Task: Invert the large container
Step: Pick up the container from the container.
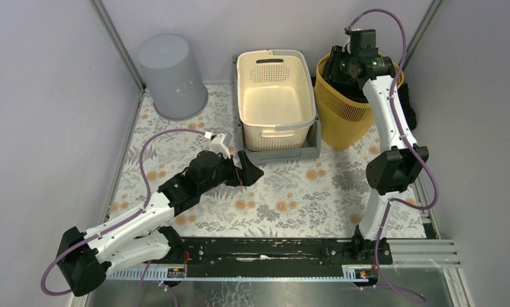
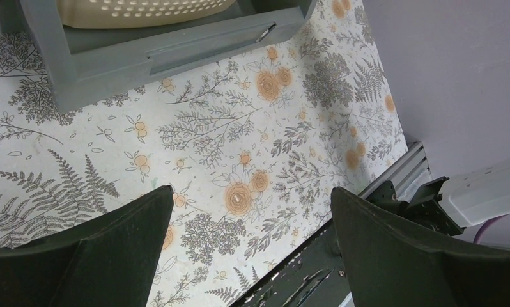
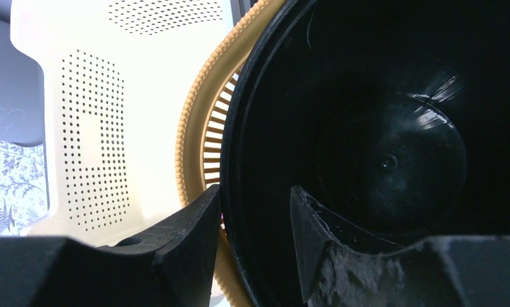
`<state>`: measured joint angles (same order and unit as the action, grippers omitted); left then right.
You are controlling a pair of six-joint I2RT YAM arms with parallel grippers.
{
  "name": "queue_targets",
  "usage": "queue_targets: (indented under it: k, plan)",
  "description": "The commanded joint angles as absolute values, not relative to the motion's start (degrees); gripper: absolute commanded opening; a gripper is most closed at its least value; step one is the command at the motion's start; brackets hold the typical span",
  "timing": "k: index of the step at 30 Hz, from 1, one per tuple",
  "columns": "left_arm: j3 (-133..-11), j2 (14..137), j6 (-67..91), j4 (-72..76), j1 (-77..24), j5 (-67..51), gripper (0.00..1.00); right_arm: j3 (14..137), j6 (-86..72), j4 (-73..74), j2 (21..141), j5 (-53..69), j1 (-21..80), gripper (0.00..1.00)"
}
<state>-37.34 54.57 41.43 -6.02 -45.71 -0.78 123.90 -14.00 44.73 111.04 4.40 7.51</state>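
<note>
Left end effector [image 2: 252,204] hangs wide open and empty over the floral worktop [image 2: 239,128], just near the grey tray [image 2: 144,57] with the cream basket [image 1: 275,89] in it. Right end effector [image 3: 252,211] is at the back, jaws partly open straddling the rim of the large black container [image 3: 380,128], which sits upright inside the yellow basket [image 1: 342,112]

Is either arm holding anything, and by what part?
The left gripper is open and empty. The right gripper straddles the rim of the black container; whether it clamps cannot be told.
</note>
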Motion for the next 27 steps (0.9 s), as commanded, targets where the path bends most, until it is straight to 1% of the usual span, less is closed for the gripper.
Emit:
queue_targets:
  k: [1,3,9,18,22,27]
  plan:
    - [-39.29,53.86,40.78,-5.76,-46.09,0.37,1.0,125.26,-12.18,45.11,111.85,-0.84,7.38,0.48]
    - [-39.29,53.96,40.87,-5.71,-46.09,0.35,1.0,125.28,-11.87,46.12,112.1,-3.83,7.36,0.45]
    - [-38.95,53.96,40.87,-5.72,-46.12,0.2,1.0,125.86,-10.81,48.21,112.25,-10.66,7.37,0.41]
    - [-38.85,54.52,40.98,-5.34,-46.07,-0.04,1.0,128.35,-9.43,51.88,115.89,-13.55,8.49,0.37]
    - [-38.5,54.51,41.04,-5.13,-46.05,-0.07,1.0,128.4,-9.29,52.93,117.01,-15.24,9.7,0.3]
    - [-38.63,54.43,40.87,-5.53,-46.11,0.04,1.0,127.02,-8.88,52.87,117.45,-17.08,10.52,0.14]
